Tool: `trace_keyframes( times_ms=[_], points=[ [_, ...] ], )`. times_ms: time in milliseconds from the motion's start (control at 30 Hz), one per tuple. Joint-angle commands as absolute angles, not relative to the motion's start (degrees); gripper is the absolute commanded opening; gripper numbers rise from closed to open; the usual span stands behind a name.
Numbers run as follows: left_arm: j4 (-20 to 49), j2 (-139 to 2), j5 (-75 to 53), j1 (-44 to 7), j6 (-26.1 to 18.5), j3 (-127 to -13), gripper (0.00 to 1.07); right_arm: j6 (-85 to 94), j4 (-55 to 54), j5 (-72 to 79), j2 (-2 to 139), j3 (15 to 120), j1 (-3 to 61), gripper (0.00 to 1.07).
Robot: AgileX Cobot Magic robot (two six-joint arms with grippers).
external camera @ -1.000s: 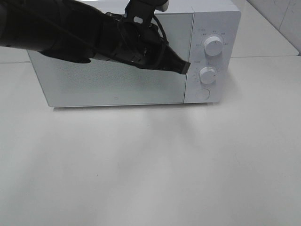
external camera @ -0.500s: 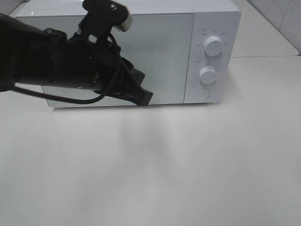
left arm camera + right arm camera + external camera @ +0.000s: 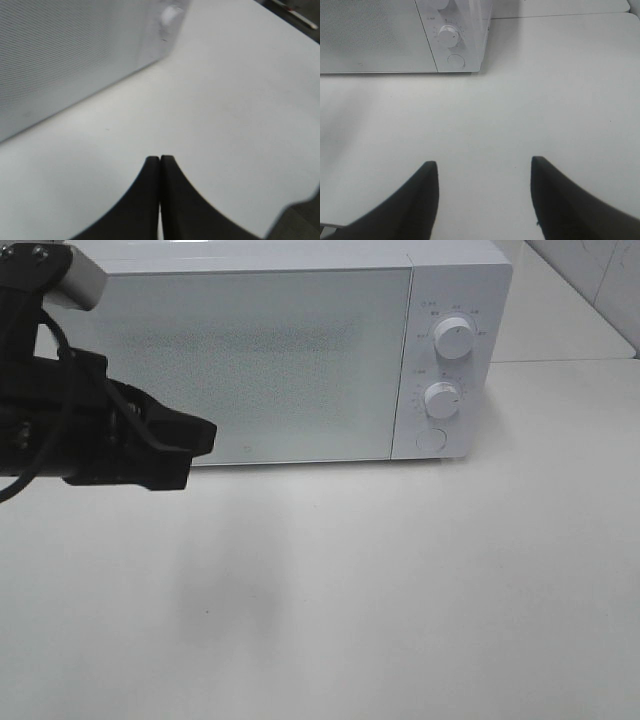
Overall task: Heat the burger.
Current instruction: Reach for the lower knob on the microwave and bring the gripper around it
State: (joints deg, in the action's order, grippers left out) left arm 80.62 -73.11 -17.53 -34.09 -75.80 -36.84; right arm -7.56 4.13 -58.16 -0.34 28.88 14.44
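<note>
The burger is not in view. A white microwave (image 3: 280, 350) stands at the back of the table with its door closed; it also shows in the left wrist view (image 3: 65, 55) and the right wrist view (image 3: 380, 35). My left gripper (image 3: 205, 435) is shut and empty, low at the left in front of the microwave door; its fingers (image 3: 150, 200) are pressed together. My right gripper (image 3: 482, 172) is open and empty above the bare table in front of the microwave. It does not show in the exterior view.
The microwave has two round knobs (image 3: 454, 340) (image 3: 441, 398) and a round button (image 3: 431, 438) on its right panel. The white table (image 3: 400, 580) spreads in front. A tiled wall edge (image 3: 600, 280) is at the back right.
My left arm has pulled back from the microwave's right door edge, moving left and down to the left side of the view. The microwave door stays closed.
</note>
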Motion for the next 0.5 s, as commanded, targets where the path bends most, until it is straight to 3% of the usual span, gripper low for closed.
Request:
trace_keyframes(
  times_ms=[33, 67, 100, 133, 167, 200, 233, 267, 300, 333, 367, 400, 433, 467, 500],
  points=[
    [65.43, -71.73, -31.11, -31.11, -63.25, -36.96, 0.00, -7.51, 4.47, -57.41, -1.78, 28.93, 14.15, 0.55],
    [56.21, -71.73, -35.41, -29.45, -53.86, -37.36, 0.00, -7.51, 4.47, -57.41, -1.78, 28.93, 14.15, 0.55],
    [56.21, -71.73, -35.41, -29.45, -53.86, -37.36, 0.00, -7.51, 4.47, -57.41, -1.78, 28.93, 14.15, 0.55],
    [46.29, -71.51, -38.27, -28.02, -42.06, -37.76, 0.00, -7.51, 4.47, -57.41, -1.78, 28.93, 14.15, 0.55],
    [46.29, -71.51, -38.27, -28.02, -42.06, -37.76, 0.00, -7.51, 4.47, -57.41, -1.78, 28.93, 14.15, 0.55],
    [42.57, -71.10, -39.25, -27.39, -36.15, -37.70, 0.00, -7.51, 4.47, -57.41, -1.78, 28.93, 14.15, 0.55],
    [33.35, -69.73, -40.28, -26.41, -26.07, -37.70, 0.00, -7.51, 4.47, -57.41, -1.78, 28.93, 14.15, 0.55],
    [33.35, -69.73, -40.28, -26.41, -26.07, -37.70, 0.00, -7.51, 4.47, -57.41, -1.78, 28.93, 14.15, 0.55],
    [28.59, -68.58, -40.74, -26.18, -20.97, -37.70, 0.00, -7.51, 4.47, -57.41, -1.78, 28.93, 14.15, 0.55],
    [20.40, -65.55, -41.42, -25.73, -12.49, -37.70, 0.00, -7.51, 4.47, -57.41, -1.78, 28.93, 14.15, 0.55],
    [20.40, -65.55, -41.42, -25.73, -12.49, -37.70, 0.00, -7.51, 4.47, -57.41, -1.78, 28.93, 14.15, 0.55],
    [11.63, -62.11, -42.57, -25.73, -3.15, -37.70, 0.00, -7.51, 4.47, -57.41, -1.78, 28.93, 14.15, 0.55],
    [11.63, -62.11, -42.57, -25.73, -3.15, -37.70, 0.00, -7.51, 4.47, -57.41, -1.78, 28.93, 14.15, 0.55],
    [4.93, -58.38, -44.81, -25.73, 5.10, -37.70, 0.00, -7.51, 4.47, -57.41, -1.78, 28.93, 14.15, 0.55],
    [1.66, -56.26, -46.52, -25.73, 7.96, -37.70, 0.00, -7.51, 4.47, -57.41, -1.78, 28.93, 14.15, 0.55]
  ],
)
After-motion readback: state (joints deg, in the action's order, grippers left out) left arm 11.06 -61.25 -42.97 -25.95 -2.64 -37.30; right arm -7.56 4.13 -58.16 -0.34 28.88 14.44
